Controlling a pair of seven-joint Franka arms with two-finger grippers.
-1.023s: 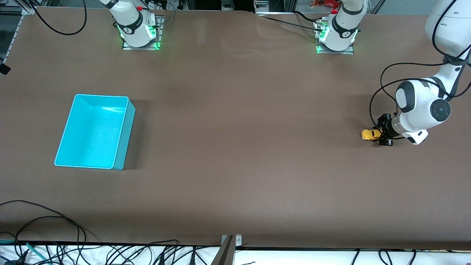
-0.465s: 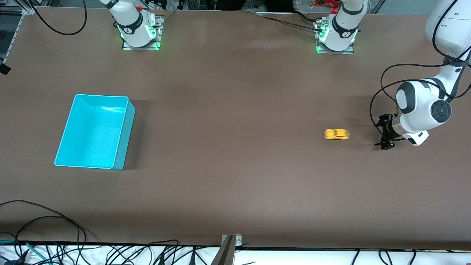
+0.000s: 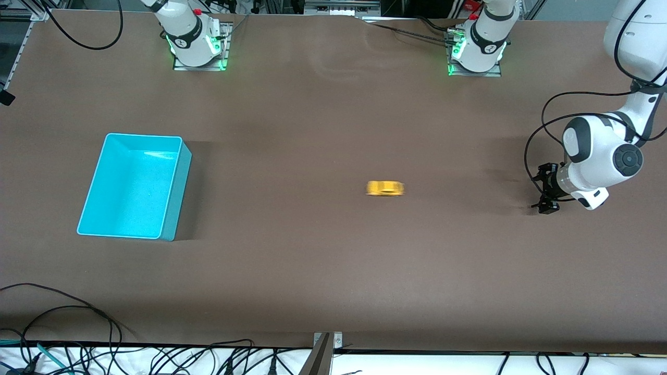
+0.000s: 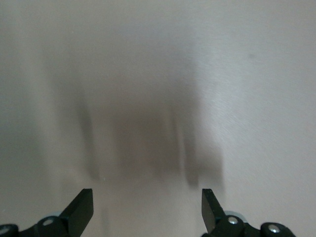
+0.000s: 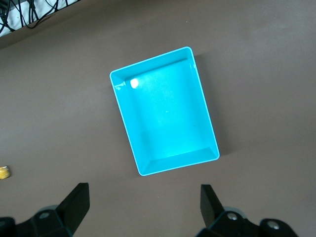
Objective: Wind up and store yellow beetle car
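The yellow beetle car (image 3: 384, 188) is alone on the brown table near its middle, blurred with motion and held by nothing. It shows as a small yellow speck at the edge of the right wrist view (image 5: 4, 172). My left gripper (image 3: 543, 189) hangs low over the table at the left arm's end, open and empty, well apart from the car. Only bare table lies between its fingers in the left wrist view (image 4: 147, 210). My right gripper (image 5: 143, 203) is open and empty, high over the table beside the turquoise bin (image 5: 180, 157). It does not show in the front view.
The empty turquoise bin (image 3: 177, 192) stands toward the right arm's end of the table. Both arm bases (image 3: 195, 39) (image 3: 477, 44) stand along the table's edge farthest from the front camera. Loose cables (image 3: 62, 317) lie along the nearest edge.
My left gripper opened and let go of the car. The car has rolled away across the table toward the bin, while the left gripper stayed about where it was.
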